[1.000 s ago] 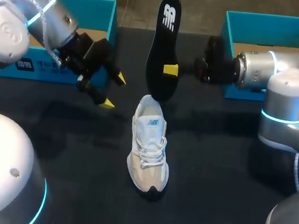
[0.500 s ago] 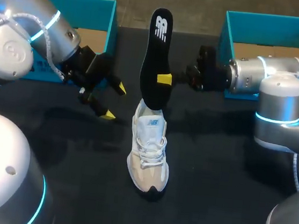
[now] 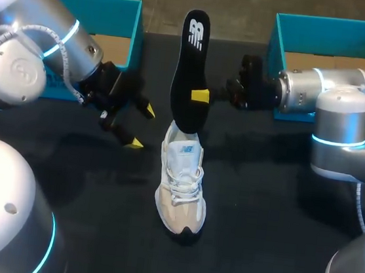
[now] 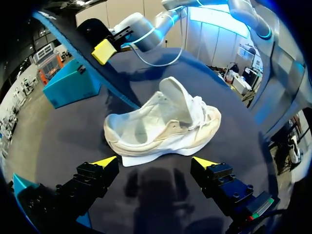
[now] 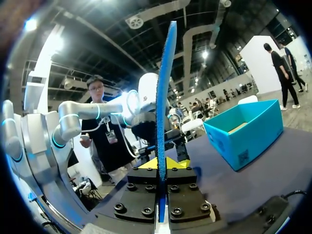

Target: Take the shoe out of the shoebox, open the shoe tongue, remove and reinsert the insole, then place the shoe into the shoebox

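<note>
Head view, set against a second ago: carried the insole (image 3: 191, 71) left and down in the right claw (image 3: 200, 96), lower end now at the heel opening of the shoe (image 3: 183, 179); drew the left claw (image 3: 141, 127) slightly nearer the robot. Reaches in level from the right, clamped on the upright insole. Hangs spread open at the left, angled down beside the shoe, touching nothing. Counted on the table (image 3: 260, 205): one shoe standing mid-table, one insole, two teal shoeboxes (image 3: 127, 11).

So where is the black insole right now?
In the head view the insole is held up mid-table, pinched by the right gripper, with its lower end at the heel opening of the white shoe.
</note>
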